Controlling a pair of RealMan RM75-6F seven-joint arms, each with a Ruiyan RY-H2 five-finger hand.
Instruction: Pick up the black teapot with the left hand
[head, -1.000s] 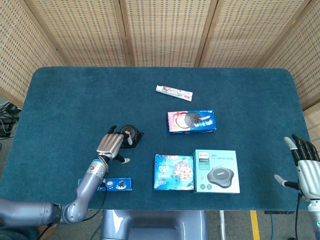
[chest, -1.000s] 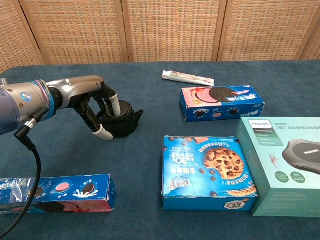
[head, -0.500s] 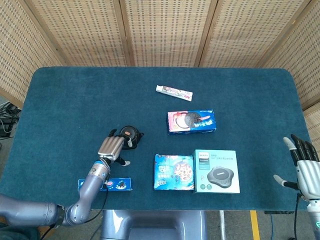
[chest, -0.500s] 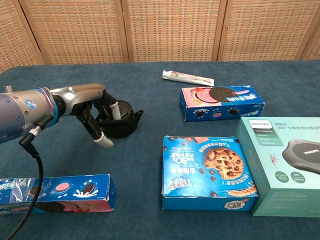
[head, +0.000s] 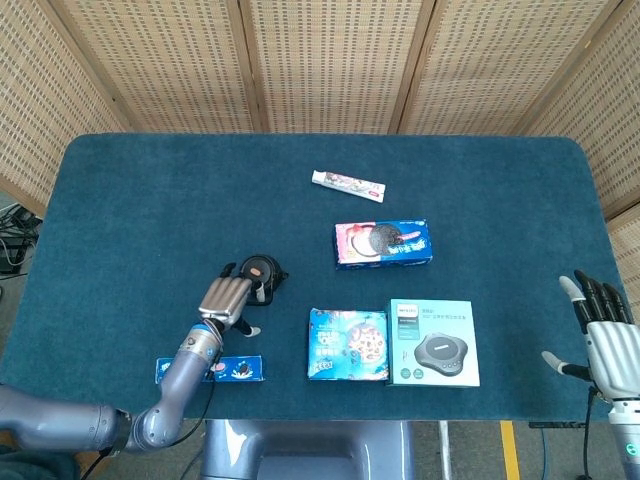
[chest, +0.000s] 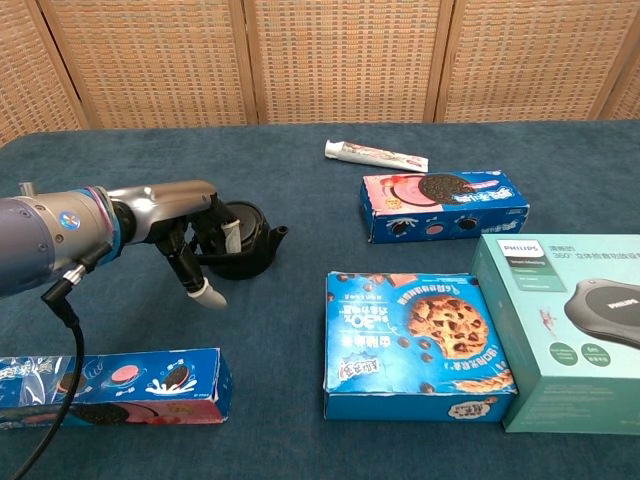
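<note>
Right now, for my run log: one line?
left hand: fingers around black teapot | teapot: on table | right hand: open, idle

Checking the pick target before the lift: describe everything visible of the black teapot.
The black teapot is small, round and dark, matte-looking, with a short spout pointing toward the cookie boxes and a lid with a pinkish centre in the head view. It stands upright on the blue table. The left hand is against its side, fingers partly covering it; whether they grip is unclear.
</note>
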